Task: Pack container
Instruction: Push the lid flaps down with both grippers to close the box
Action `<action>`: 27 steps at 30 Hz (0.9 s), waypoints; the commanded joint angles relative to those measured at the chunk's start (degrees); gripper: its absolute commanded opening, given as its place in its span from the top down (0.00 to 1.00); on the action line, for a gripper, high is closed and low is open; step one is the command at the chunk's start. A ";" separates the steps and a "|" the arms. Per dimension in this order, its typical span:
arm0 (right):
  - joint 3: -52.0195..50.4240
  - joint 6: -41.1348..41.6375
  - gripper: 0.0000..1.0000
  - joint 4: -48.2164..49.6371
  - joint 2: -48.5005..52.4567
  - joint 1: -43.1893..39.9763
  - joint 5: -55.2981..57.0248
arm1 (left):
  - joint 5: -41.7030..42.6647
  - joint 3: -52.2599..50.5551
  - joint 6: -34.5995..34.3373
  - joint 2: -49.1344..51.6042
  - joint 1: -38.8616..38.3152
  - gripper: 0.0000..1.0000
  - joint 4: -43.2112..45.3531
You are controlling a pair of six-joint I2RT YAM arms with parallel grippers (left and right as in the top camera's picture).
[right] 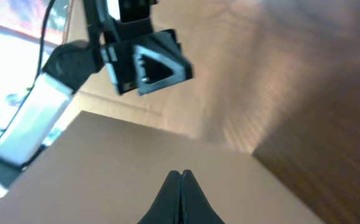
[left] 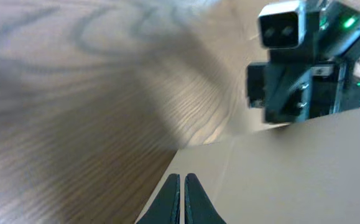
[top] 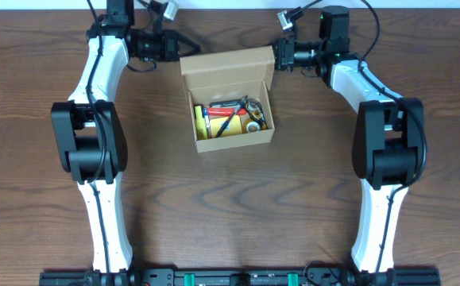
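The container [top: 228, 67] sits open on the far middle of the wooden surface [top: 214, 206], with its flap lid standing up at the back edge. Inside it lies a jumble of small items: something yellow [top: 214, 129], a red piece [top: 223, 112] across it and a small roll [top: 253, 125] at the right end.

The left gripper [top: 183, 48] is at the flap's left corner and the right gripper [top: 277, 56] at its right corner, both pointing inward at each other. Each wrist view shows the tan flap filling the lower frame. The left gripper [left: 181, 186] has its fingers pressed together, only a sliver between them, and the right gripper [right: 180, 180] is likewise closed tip to tip. Whether either actually touches the cardboard I cannot tell.
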 commanded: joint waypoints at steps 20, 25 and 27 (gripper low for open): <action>0.37 -7.37 0.98 -21.97 -1.11 2.82 -0.02 | -14.34 1.03 22.23 -9.99 0.02 0.94 -19.06; 0.37 -7.39 0.98 -19.80 -3.67 1.42 9.01 | -18.23 1.03 22.23 -11.82 -0.74 0.95 -18.95; 0.37 -8.26 0.98 -19.56 -5.68 0.98 15.52 | -21.97 1.03 22.23 -13.09 -1.68 0.94 -18.91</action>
